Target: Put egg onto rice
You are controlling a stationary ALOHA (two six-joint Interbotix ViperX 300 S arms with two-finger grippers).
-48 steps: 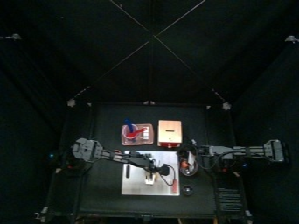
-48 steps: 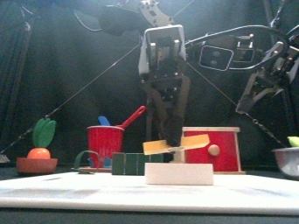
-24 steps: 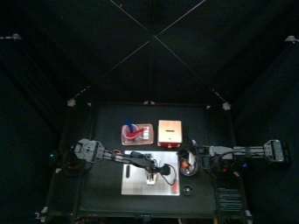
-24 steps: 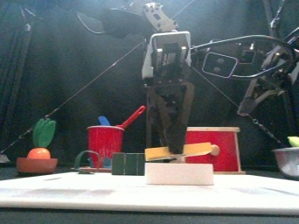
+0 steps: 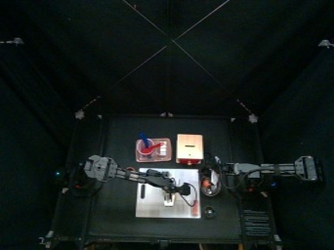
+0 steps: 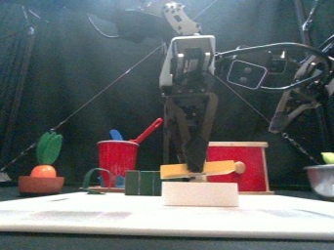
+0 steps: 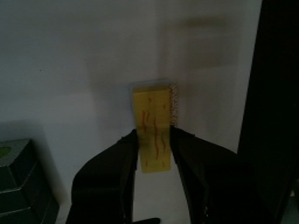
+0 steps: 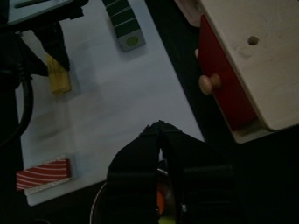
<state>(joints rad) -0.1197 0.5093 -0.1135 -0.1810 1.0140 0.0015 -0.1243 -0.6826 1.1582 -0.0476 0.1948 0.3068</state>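
Note:
The egg (image 6: 217, 168), a small flat yellow piece, lies almost level between the jaws of my left gripper (image 6: 196, 170), which is shut on it. It hangs right at the top of the rice (image 6: 200, 193), a white block on the white board (image 6: 78, 217); I cannot tell whether they touch. In the left wrist view the egg (image 7: 153, 122) sticks out past the jaws over the board. My right gripper (image 8: 156, 131) is shut and hangs raised to the right (image 6: 279, 119), beside the board's edge.
A green block (image 6: 143, 182), a red cup (image 6: 117, 161) with utensils and a red-and-wood box (image 6: 240, 166) stand behind the rice. A carrot toy (image 6: 46, 168) sits far left, a bowl (image 6: 322, 181) far right. A red-striped piece (image 8: 44, 173) lies on the board.
My left gripper has come down with the egg, which has gone from tilted above the rice to nearly level at its top. The right arm has barely moved.

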